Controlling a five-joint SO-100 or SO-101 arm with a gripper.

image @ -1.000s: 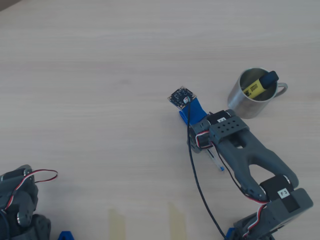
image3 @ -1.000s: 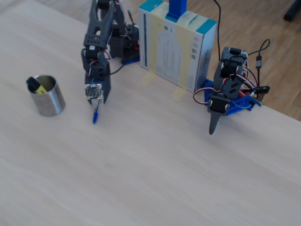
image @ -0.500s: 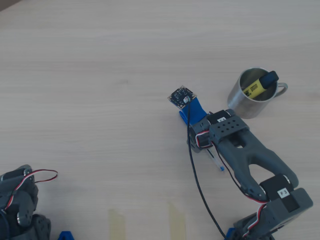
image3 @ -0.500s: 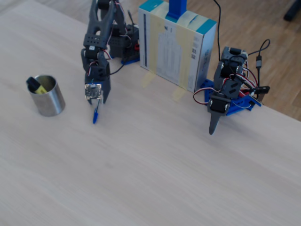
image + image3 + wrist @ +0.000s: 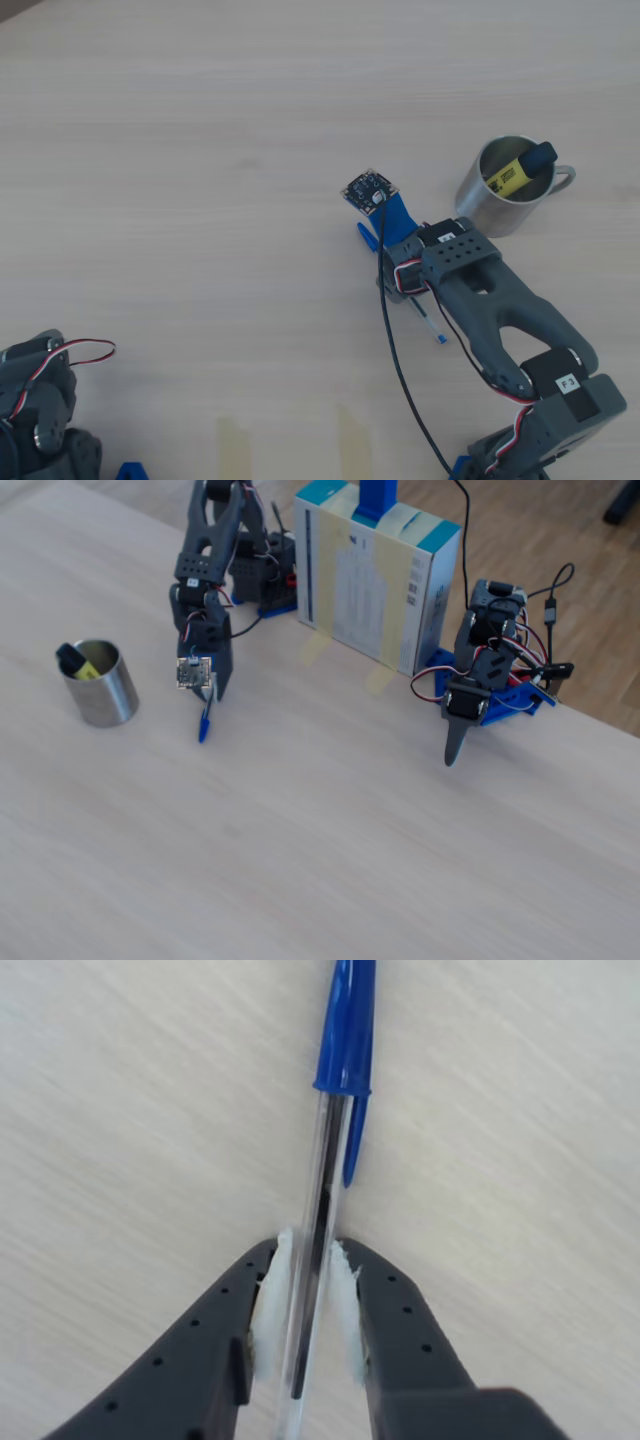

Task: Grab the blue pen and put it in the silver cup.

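Pale wood table. Gripper jaws clamped across blue pen barrel, ready for lifting; silver cup near, holding yellow marker.

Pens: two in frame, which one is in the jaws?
The blue pen, clear barrel pinched between the jaws of the gripper. The yellow marker with the black cap sits in the silver cup, apart from the gripper.

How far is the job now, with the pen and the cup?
Done: the gripper has shut on the pen, its pads pressing the clear barrel. In hand: holding it, not yet lifted; the capped end lies on the table. Left: the cup holds only a yellow marker, so the pen must go there.
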